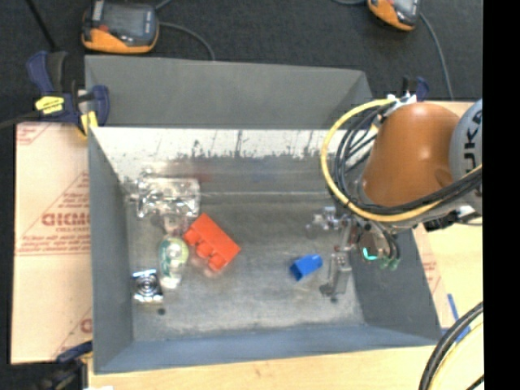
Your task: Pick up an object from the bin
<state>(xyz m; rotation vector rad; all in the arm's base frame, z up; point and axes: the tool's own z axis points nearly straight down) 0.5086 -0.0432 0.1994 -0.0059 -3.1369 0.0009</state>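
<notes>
Camera view: tool [334, 281], top hidden, beside blue block [306, 266].

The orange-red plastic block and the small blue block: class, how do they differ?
The orange-red plastic block is larger than the small blue block. The orange-red one lies left, beside a clear greenish thing; the blue one lies apart, near the gripper. Both rest on the bin floor.

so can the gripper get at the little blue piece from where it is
Probably yes. The blue piece lies alone on the bin floor right beside the gripper, with nothing between them; the orange block sits well clear, nearer the bin's left side.
</notes>
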